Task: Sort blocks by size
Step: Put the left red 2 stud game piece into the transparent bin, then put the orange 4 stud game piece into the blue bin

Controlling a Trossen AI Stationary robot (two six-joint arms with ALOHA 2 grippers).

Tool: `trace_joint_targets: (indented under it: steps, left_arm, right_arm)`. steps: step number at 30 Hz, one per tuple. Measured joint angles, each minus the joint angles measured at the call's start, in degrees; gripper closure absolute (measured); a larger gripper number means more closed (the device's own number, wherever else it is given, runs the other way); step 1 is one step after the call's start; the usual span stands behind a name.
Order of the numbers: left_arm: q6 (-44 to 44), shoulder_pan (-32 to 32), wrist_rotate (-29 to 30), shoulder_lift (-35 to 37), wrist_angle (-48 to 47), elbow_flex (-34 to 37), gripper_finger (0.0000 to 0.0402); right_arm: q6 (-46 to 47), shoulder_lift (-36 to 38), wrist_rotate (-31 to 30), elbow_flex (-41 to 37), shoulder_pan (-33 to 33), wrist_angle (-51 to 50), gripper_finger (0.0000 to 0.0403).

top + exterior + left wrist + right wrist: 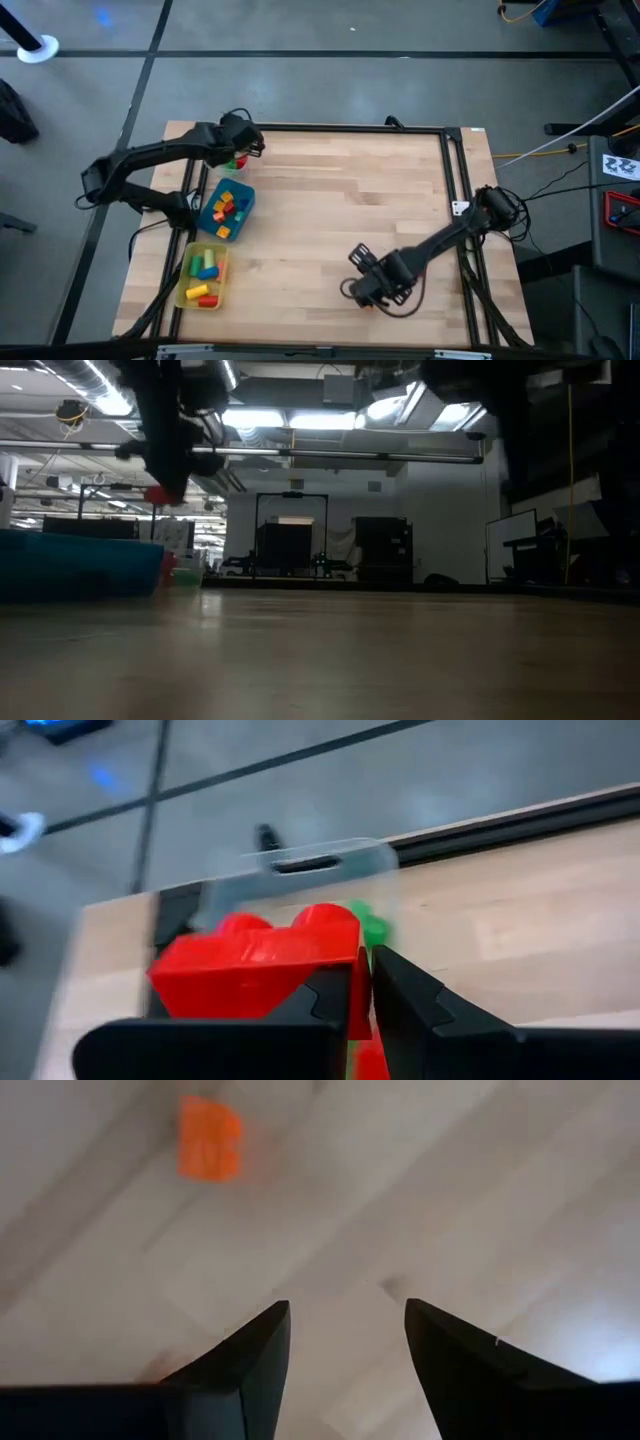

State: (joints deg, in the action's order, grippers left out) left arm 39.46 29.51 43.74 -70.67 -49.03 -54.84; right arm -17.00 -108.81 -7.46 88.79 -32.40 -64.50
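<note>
On my left arm, the left gripper (362, 1010) sits at the far-left corner of the table (340, 215), its jaws closed on a red brick (262, 963) held up off the wood; in the low view the same piece shows as a red spot hanging under the dark arm. Directly below it lies a clear tray (300, 880) with a green block (372, 928) inside, and I can make out more red beneath the fingers. Next along the left edge: a blue tray (228, 212) holding a mix of yellow, orange, red and green blocks, then a yellow tray (203, 277) nearest the front edge with green, yellow, orange and red cylinders lying in it. On my right arm, the right gripper (345, 1345) hangs low over the front-right part of the table, jaws parted and holding nothing. One orange block (209, 1138) rests on the bare wood ahead of those fingers, apart from them.
</note>
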Motion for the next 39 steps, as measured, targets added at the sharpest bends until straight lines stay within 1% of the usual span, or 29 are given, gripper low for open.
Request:
trace_joint_targets:
  steps: [2, 5, 14, 20, 22, 24, 28, 31, 35, 39]
  left_arm:
    - [-2.0, 0.8, -2.2, 0.0, 6.0, 3.0, 0.0371]
    - [-2.4, 2.2, -4.9, 0.0, 11.8, 6.4, 0.0370]
    - [-2.0, 7.8, -11.4, 0.0, 12.5, 10.6, 0.0370]
    - [-2.1, 9.2, -11.7, 0.0, 12.6, 11.6, 0.0370]
    - [-4.0, 9.3, -11.7, 0.0, 12.6, 11.9, 0.0369]
    - [-5.2, 9.3, -11.6, 0.0, 12.6, 12.2, 0.0361]
    - [-1.4, 10.0, -11.5, 0.0, 12.4, 12.2, 0.0329]
    - [-0.4, 10.9, -11.0, 0.0, 15.1, 12.3, 0.0313]
    - [0.1, 10.8, -11.5, 0.1, 17.4, 12.3, 0.0304]
    - [-1.0, 10.5, -11.8, 0.1, 18.9, 12.0, 0.0308]
  right_arm:
    - [1.6, 0.0, 0.2, -1.0, -1.6, 1.4, 0.0205]
    - [3.1, 0.0, 0.6, -1.9, -3.8, 2.2, 0.0205]
    - [5.4, 0.0, 0.8, -2.6, -7.4, 8.9, 0.0205]
    - [5.4, 0.0, 0.6, -2.6, -8.6, 11.3, 0.0205]
    - [6.1, 0.0, 0.6, -2.6, -9.0, 11.5, 0.0205]
    - [7.3, 0.0, 0.7, -2.6, -9.0, 11.7, 0.0205]
    - [9.4, 0.0, 2.0, -2.6, -9.0, 12.1, 0.0205]
    - [10.3, 0.0, 2.1, -2.6, -9.0, 12.3, 0.0205]
    - [10.9, 0.0, 2.1, -2.6, -9.0, 12.3, 0.0205]
    - [11.1, 0.0, 2.1, -2.6, -9.0, 12.4, 0.0205]
